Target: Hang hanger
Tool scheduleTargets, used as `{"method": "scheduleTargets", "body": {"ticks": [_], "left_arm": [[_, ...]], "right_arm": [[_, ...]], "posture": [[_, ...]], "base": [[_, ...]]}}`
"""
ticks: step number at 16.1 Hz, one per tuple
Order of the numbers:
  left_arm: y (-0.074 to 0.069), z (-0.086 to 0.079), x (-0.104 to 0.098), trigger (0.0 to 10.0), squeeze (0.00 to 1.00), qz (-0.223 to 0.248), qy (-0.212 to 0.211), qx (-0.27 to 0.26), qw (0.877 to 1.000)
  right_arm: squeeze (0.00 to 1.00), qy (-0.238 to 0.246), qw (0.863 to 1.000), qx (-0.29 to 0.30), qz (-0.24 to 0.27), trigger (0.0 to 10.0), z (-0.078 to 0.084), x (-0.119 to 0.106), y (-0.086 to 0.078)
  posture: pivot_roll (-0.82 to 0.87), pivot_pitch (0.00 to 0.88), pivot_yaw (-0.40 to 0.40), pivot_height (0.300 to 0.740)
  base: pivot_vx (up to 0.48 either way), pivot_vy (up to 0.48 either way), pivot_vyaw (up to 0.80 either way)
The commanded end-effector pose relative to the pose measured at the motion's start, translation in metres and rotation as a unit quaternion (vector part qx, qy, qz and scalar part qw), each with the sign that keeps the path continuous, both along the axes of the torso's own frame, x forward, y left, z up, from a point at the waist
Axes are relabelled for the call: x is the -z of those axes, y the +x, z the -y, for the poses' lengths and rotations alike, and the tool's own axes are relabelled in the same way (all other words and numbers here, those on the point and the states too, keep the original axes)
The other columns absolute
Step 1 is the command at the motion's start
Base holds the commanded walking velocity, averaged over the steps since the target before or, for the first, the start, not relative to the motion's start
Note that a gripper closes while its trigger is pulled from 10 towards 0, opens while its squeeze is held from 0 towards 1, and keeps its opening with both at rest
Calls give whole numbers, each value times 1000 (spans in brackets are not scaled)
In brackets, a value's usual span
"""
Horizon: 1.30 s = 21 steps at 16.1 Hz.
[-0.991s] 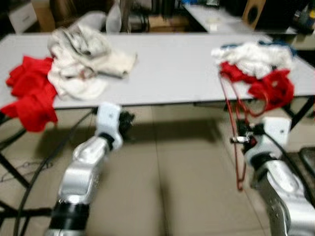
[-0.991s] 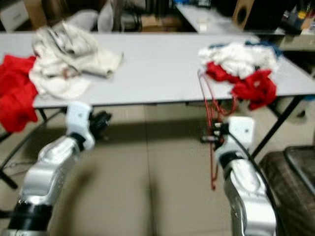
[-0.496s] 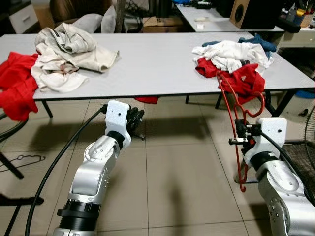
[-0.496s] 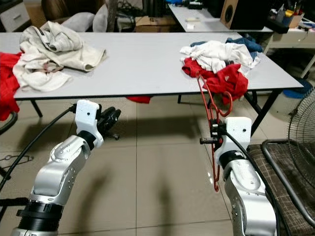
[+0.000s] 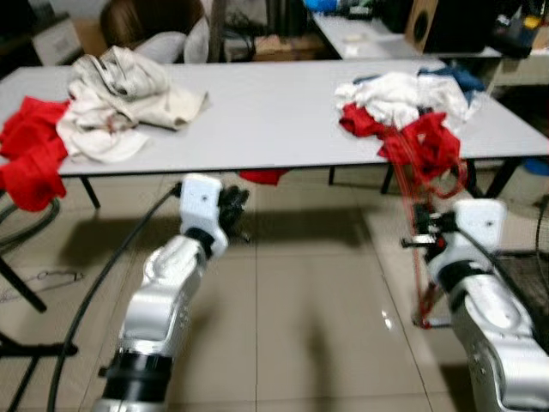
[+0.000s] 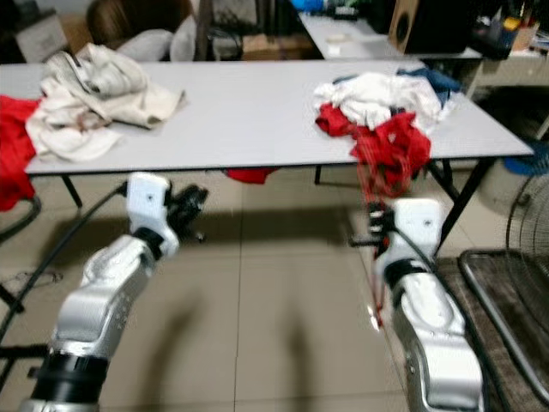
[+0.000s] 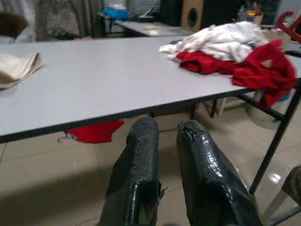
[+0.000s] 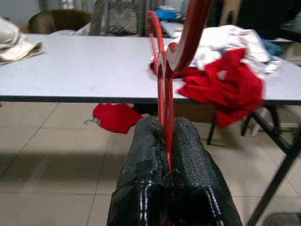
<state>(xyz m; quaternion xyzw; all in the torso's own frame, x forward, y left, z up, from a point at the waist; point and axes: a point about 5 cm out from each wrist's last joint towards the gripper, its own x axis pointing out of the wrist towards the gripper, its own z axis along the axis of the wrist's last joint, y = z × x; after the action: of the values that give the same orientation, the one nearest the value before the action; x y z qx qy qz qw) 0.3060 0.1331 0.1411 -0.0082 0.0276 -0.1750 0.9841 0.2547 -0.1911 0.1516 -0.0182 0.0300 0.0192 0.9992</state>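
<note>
The right gripper (image 8: 167, 141) was clamped tight on the red hanger (image 8: 162, 80), the two black fingers (image 8: 146, 155) pressed against the thin red bar from either side with no gap left. The hanger was on its side in that grip, one shoulder end up and the hook sticking out sideways above the fingers, the other shoulder end hanging down below the wrist toward the tiled floor (image 5: 309, 326). Judged from that pose, it was carried sideways, so it would have to be turned before the hook could go over a rail. The grip sat on the hanger's shaft, not the hook, which left the hook free.

In the head views the hanger (image 5: 418, 257) was blurred, a thin red line in front of the grey table (image 5: 274, 120), just before the table edge and below the red and white clothes pile (image 5: 407, 112) at the robot's right. Whether it touched that pile could not be told. No rail or rack could be made out, so the hanging spot was not identified.

The left gripper (image 7: 162, 141) was empty, its fingers nearly together with only a narrow slit between them, held low in front of the table edge. It looked parked out of the way, since the job needed one arm. Another heap of cream cloth (image 5: 129, 86) and red cloth (image 5: 30, 154) lay on the table at the robot's left, well apart from the hanger. A red scrap (image 7: 94, 132) lay on the floor under the table.

Task looked at an early stage: hanger in hand, not yet hung.
</note>
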Motion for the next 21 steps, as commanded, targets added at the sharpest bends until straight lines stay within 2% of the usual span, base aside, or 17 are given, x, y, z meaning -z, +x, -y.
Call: {"method": "scheduleTargets", "body": {"ticks": [1, 2, 3, 4, 6, 15, 18, 21], "left_arm": [[1, 2, -3, 10000, 0, -6, -14, 6, 1000], [1, 2, -3, 10000, 0, -11, -22, 11, 1000], [0, 2, -2, 10000, 110, -15, -28, 11, 999], [0, 3, -3, 10000, 722, -16, -32, 11, 999], [1, 2, -4, 10000, 1000, -11, -31, 13, 999], [3, -2, -8, 10000, 1000, 7, -15, 8, 1000], [3, -1, -8, 10000, 1000, 8, -15, 8, 1000], [4, -1, -8, 10000, 1000, 11, -11, 9, 1000]], "right_arm": [[0, -3, 1000, 3, 7, 10000, 2, -2, 0], [0, -3, 1000, 3, 7, 10000, 2, -2, 0], [0, -4, 1000, 3, 8, 10000, 2, -2, 1], [0, -5, 1000, 2, 8, 10000, 2, -2, 1], [0, -7, 1000, 1, 8, 10000, 2, -3, 1], [0, -5, 1000, -5, 6, 10000, 1, -2, 3], [0, -5, 1000, -6, 6, 10000, 1, -2, 3], [0, -10, 1000, -11, 11, 10000, 0, -3, 3]], "posture": [[-84, 0, 2, 740], [-84, 0, 2, 740], [-85, 0, 2, 740], [-85, 0, 2, 740], [-87, 0, 0, 740], [-84, 0, -1, 740], [-86, 0, 0, 740], [-88, 0, 0, 740]], "base": [[296, 0, 0], [311, 0, 0], [360, 0, 0], [398, 0, 0], [441, 0, 0], [437, 0, 0], [435, 0, -800], [435, 0, 0]]}}
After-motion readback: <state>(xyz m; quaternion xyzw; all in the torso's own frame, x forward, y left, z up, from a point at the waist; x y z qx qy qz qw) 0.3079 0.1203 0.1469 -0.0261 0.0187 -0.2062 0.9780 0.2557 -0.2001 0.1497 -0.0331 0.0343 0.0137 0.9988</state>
